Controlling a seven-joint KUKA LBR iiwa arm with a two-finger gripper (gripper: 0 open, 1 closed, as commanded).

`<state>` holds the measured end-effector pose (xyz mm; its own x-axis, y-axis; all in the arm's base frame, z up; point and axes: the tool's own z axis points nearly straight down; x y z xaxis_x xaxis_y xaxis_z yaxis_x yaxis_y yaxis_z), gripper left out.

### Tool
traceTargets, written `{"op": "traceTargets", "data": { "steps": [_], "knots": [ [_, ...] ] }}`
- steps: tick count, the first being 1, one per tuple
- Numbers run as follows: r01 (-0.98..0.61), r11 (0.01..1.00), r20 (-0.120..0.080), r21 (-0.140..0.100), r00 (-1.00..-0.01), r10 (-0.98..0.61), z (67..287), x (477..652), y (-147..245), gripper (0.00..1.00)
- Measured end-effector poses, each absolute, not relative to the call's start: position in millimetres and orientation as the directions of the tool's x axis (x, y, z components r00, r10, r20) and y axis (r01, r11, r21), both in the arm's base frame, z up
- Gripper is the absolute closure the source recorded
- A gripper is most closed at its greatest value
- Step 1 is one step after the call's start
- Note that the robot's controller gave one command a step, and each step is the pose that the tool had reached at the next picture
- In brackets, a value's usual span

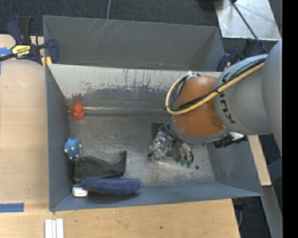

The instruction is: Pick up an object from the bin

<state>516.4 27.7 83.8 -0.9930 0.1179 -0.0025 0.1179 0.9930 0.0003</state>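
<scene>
Gripper (162, 150) is low over bare bin (139, 83) floor, right of centre, under the orange wrist cover (196, 105); can't tell if it's spread or closed. Nearest thing is a black curved piece (100, 166) to its left, apart from it. A blue oblong pouch (111, 184), blue ball (72, 147) and small orange item (77, 111) sit by the left wall.
</scene>
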Motion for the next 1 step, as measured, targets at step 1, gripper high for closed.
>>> {"op": "traceTargets", "data": {
  "steps": [1],
  "knots": [
    [0.053,0.999,-0.012,0.000,-0.999,0.053,204.5,538.4,21.4,1.00]
  ]
}}
